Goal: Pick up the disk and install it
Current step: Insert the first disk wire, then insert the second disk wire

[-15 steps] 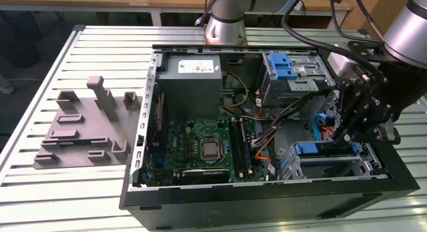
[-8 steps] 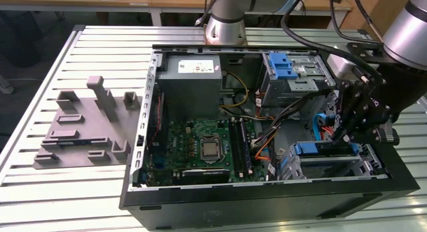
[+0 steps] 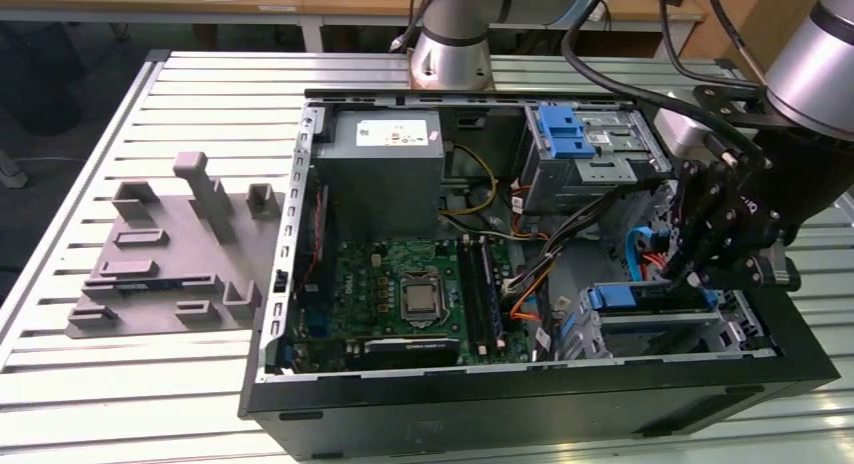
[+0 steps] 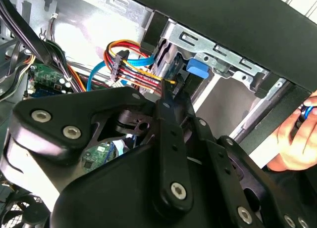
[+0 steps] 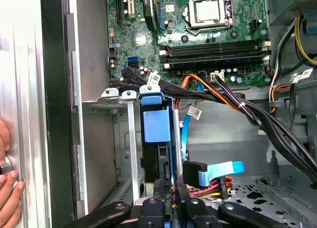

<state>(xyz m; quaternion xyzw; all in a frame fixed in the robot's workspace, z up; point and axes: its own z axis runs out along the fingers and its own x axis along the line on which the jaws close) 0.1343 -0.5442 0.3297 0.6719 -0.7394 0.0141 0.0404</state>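
Disk (image 5: 157, 139) sits on edge in the drive cage (image 5: 116, 139) at the front corner of the computer case (image 3: 534, 404), blue bracket tab facing the motherboard (image 3: 414, 294). Looks mostly seated, though how deep is hard to judge. Pincer (image 3: 694, 269) is down at the disk's cable end; its fingers (image 5: 171, 198) look closed on the disk's edge.

Risks: the orange and red cables (image 5: 213, 188) lie just beside the fingers and could snag or pull loose. A tilted disk could jam against the cage rail. A person's hand (image 5: 7, 188) is beside the case, close to the arm.

Arm reaches down into the case, wrist steeply angled over the cage.
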